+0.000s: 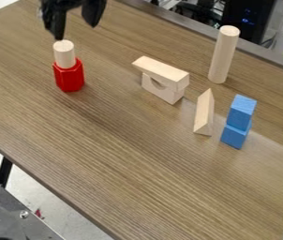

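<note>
The black gripper (75,29) hangs at the upper left, its two fingers apart with nothing between them. Just below it stands a short pale wooden cylinder (64,54) on top of a red hexagonal block (69,76). Near the middle, a flat wooden block (161,71) lies on an arch-shaped wooden block (161,89). A tall wooden cylinder (223,55) stands upright to the right of these. In front of it is a wooden triangular block (204,112). At the right, one blue cube (242,110) rests on another blue cube (234,137), slightly turned from it.
The brown wooden table (125,150) slants across the view, with its front edge running from the left down to the bottom. Beyond its far edge stands dark equipment (250,21). A metal frame part (25,214) is at the lower left, off the table.
</note>
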Available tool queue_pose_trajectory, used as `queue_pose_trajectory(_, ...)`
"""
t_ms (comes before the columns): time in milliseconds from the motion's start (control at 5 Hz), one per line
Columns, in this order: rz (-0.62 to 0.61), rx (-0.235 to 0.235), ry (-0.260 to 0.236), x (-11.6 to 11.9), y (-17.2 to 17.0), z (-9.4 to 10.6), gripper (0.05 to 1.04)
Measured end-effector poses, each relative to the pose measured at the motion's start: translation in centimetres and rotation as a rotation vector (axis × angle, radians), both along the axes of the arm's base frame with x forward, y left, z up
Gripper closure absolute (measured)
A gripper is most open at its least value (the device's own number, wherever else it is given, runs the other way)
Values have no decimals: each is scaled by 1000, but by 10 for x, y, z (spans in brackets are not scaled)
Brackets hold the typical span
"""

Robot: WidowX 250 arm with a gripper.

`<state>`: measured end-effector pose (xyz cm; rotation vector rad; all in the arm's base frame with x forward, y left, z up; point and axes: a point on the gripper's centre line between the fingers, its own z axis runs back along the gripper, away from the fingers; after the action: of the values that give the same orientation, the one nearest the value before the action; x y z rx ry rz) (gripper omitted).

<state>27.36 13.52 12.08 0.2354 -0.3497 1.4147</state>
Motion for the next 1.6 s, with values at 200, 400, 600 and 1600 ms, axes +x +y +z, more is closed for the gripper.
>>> queue_pose_trajectory(200,-40,-11,-32,3,5,-16,98)
queue_pose_trajectory(400,-46,-20,-67,5,14,-26,98)
queue_pose_trajectory(600,-36,-31,-100,7,19,-30,98)
queue_pose_trajectory(1600,-128,-20,-34,27,6,-26,525)
